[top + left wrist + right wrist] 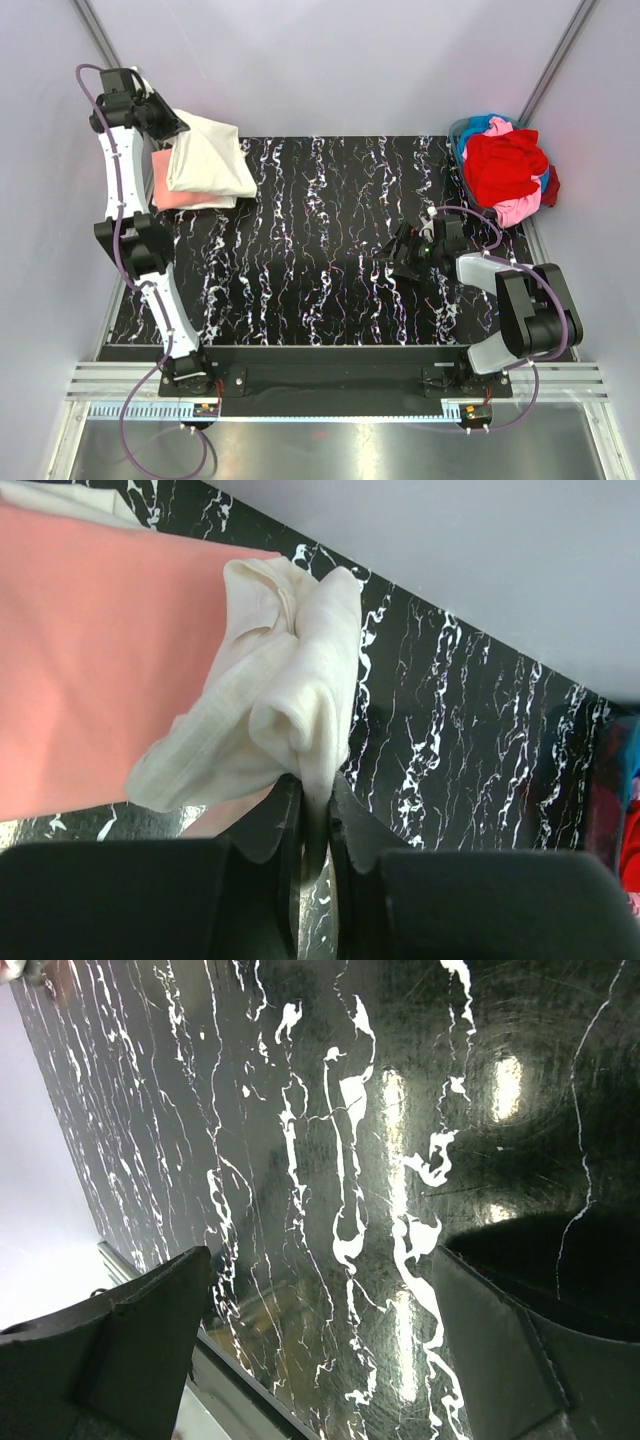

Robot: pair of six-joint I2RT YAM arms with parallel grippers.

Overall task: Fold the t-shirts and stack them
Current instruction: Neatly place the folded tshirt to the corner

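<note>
A cream t-shirt (210,155) hangs over a folded salmon-pink t-shirt (172,194) at the far left of the black marbled table (320,250). My left gripper (178,128) is shut on a bunched edge of the cream shirt (285,705), lifting it over the pink shirt (100,650). My right gripper (402,258) is open and empty, low over the table at the right; its fingers (130,1330) frame bare table. Red (505,165), pink and blue shirts are piled in a basket (462,135) at the far right.
Grey walls stand close on both sides and behind. The metal rail (330,380) with both arm bases runs along the near edge. My left arm's elbow (135,245) hangs over the table's left side.
</note>
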